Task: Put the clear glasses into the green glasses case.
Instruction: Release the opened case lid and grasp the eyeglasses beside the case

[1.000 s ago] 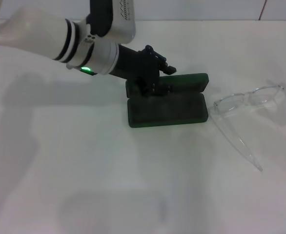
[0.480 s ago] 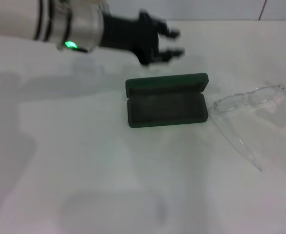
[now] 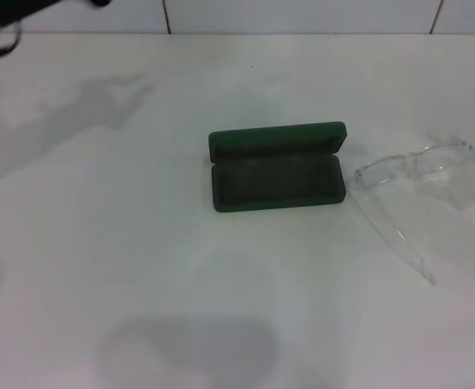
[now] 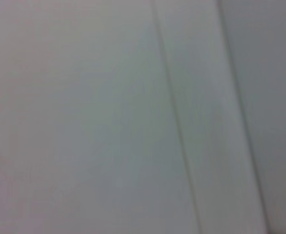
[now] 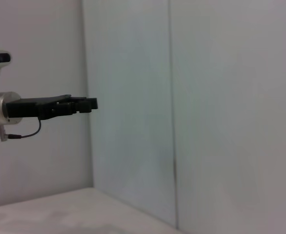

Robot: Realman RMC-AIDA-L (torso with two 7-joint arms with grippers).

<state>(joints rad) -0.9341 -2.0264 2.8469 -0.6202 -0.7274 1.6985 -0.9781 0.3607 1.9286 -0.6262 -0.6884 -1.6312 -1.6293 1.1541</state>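
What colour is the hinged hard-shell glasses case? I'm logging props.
Dark green rectangular hard-shell glasses case, with a darker lining; clearest in the head view.

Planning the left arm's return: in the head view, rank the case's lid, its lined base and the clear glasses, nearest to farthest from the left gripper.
From the left gripper, raised at far left:
1. The green glasses case's lid, at its far side.
2. Its lined base, the near side.
3. The clear glasses, right of the case.

A white table (image 3: 140,267) fills the head view, with soft grey shadows at 7 and 10 o'clock. A pale tiled wall (image 3: 302,14) runs along 12 o'clock.
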